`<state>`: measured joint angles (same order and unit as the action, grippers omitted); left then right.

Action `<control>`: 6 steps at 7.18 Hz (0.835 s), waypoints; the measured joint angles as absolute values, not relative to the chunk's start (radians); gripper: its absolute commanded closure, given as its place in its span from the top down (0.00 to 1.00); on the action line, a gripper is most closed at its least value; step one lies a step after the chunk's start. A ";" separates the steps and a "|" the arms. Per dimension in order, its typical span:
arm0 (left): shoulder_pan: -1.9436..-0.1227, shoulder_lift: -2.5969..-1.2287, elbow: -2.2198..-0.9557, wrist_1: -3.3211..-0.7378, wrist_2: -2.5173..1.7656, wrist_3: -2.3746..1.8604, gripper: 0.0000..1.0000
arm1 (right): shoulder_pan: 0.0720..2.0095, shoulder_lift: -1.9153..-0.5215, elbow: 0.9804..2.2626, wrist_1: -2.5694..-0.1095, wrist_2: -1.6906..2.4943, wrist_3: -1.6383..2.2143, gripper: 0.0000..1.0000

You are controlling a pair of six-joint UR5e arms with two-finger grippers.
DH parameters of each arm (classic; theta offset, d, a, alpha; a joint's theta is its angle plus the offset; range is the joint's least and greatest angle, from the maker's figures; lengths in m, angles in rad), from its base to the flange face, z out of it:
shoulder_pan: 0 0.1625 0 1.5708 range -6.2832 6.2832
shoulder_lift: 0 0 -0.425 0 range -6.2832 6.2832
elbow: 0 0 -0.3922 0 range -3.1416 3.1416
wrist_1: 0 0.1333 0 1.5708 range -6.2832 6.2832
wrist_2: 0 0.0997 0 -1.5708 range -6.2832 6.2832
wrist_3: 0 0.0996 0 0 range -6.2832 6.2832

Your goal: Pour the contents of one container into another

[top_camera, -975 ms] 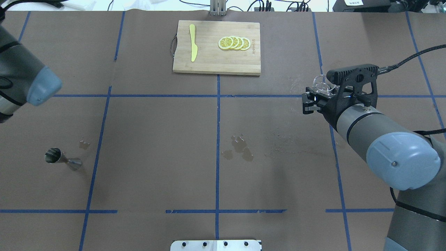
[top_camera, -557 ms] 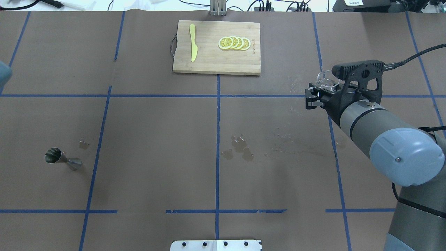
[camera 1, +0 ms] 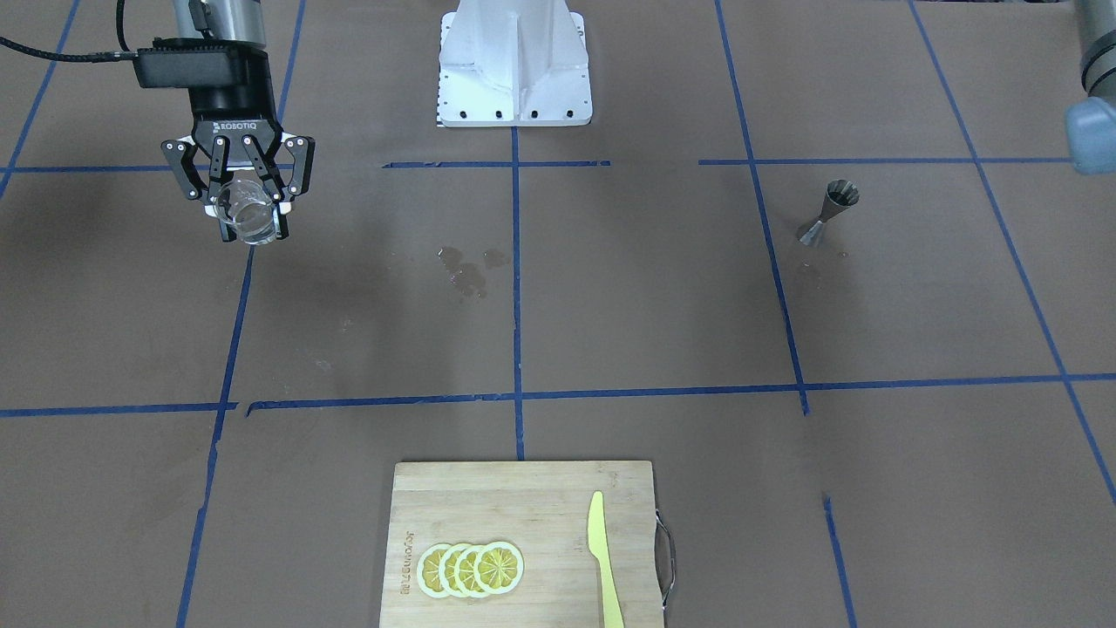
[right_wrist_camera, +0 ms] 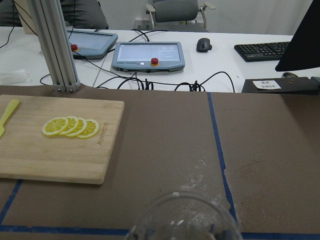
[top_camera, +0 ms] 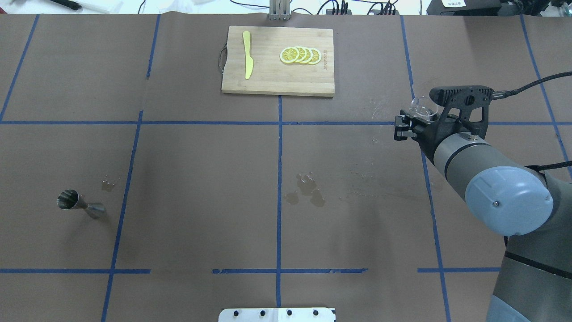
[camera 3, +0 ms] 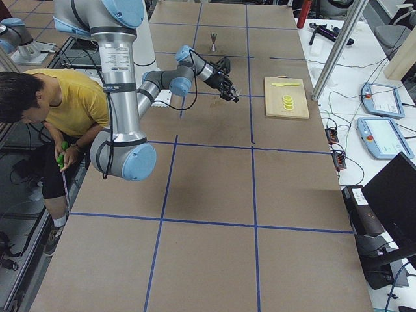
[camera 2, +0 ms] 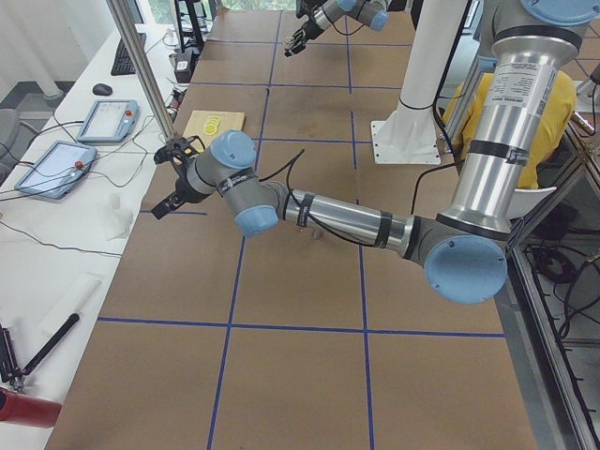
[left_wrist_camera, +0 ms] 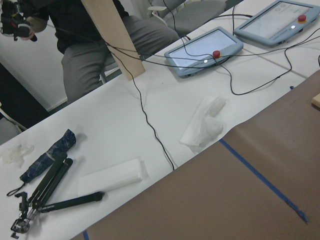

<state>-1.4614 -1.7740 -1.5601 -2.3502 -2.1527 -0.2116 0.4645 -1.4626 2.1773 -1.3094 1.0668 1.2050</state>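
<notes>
Brown paper crossed by blue tape lines covers the surface (top_camera: pixel 201 156), with the robot's white base (camera 1: pixel 514 61) at its near edge.

The right claw (camera 1: pixel 253 228) is on the robot's right side of the surface. It is pinching a small clear glass cup (camera 1: pixel 244 214) between its two fingers. The cup's mouth faces up, and its rim fills the bottom of the right wrist view. I cannot tell whether it holds any liquid.

Well apart from the cup, on the robot's left side, a small steel double-cone jigger (top_camera: pixel 80 205) stands alone with its wider mouth uppermost. A little wet spot (top_camera: pixel 108 184) lies just beside it. A larger cluster of wet patches (top_camera: pixel 306 190) marks the paper near the middle line.

At the far edge lies a rectangular bamboo cutting board (top_camera: pixel 277 80). It carries a row of four overlapping lemon slices (top_camera: pixel 300 55) and a yellow plastic knife (top_camera: pixel 247 60) lying apart from them.

The left claw (camera 2: pixel 171 178) shows only in the side view, out past the surface's left edge near the white bench. I cannot tell from there whether it is spread or pressed together.
</notes>
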 measured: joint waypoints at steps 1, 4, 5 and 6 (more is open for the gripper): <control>-1.499 -1.765 -1.561 -2.282 -2.212 -0.212 1.00 | 0.456 -1.496 2.134 -1.232 1.046 1.228 0.18; -1.546 -1.714 -1.569 -2.104 -2.321 -0.166 1.00 | 0.373 -1.547 2.009 -1.076 0.936 1.257 0.18; -1.552 -1.701 -1.574 -2.016 -2.331 -0.076 1.00 | 0.345 -1.552 1.984 -1.069 0.905 1.285 0.19; -1.571 -1.699 -1.589 -1.893 -2.333 0.035 1.00 | 0.319 -1.560 1.961 -1.064 0.875 1.314 0.20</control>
<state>-1.5714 -1.6986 -1.5887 -1.8932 -2.3329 0.0353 0.3189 -1.5598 1.9613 -1.0636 0.8751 1.3141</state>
